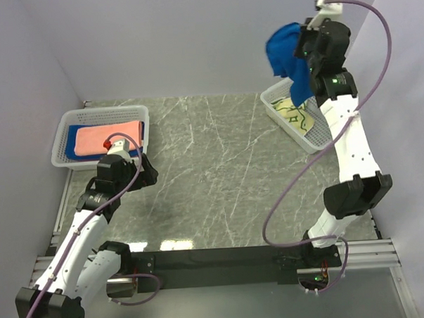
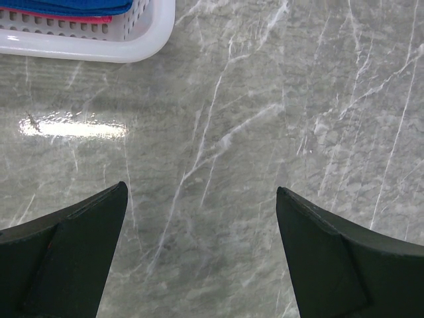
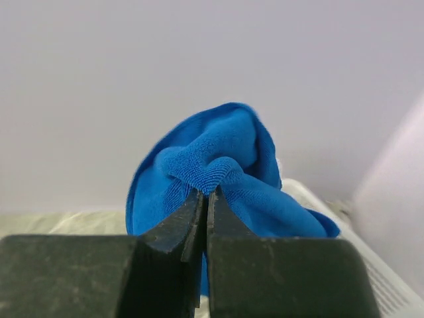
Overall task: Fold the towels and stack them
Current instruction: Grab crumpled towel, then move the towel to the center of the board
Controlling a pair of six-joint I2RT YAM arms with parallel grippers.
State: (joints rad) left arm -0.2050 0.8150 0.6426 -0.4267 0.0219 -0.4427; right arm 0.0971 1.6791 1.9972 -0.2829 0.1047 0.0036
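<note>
Two arms stand at the near edge of the tabletop [image 1: 212,173], and only the right one has cloth. The right tool [image 1: 301,51] is up high above the far right corner, its jaws pinched tight on a blue towel [image 1: 286,51]. In the right wrist view the black fingers [image 3: 175,228] meet on a bunched fold of the terry, and the rest of the towel balloons out beyond the tips. From above, the towel hangs crumpled from the tool, its lower end trailing down over the right basket [image 1: 274,105], clear of the tabletop; whether it touches the basket I cannot tell. That white lattice basket sits angled at the far right and holds a yellow towel [image 1: 299,116] with dark green line motifs, lying loosely flat. The left tool [image 1: 146,173] is spread wide and holds nothing. In the left wrist view its two dark fingers [image 2: 73,252] stand far apart at the lower corners, with bare marbled tabletop between them. It hangs low over the tabletop, just beside the near right corner of the left basket [image 1: 62,155], which sits at the far left. In that basket a pink towel [image 1: 107,137] lies folded flat on a second blue towel [image 1: 70,142], whose edge shows along the left and near sides. The left wrist view catches this basket's corner at top left, with blue and pink cloth edges inside.
</note>
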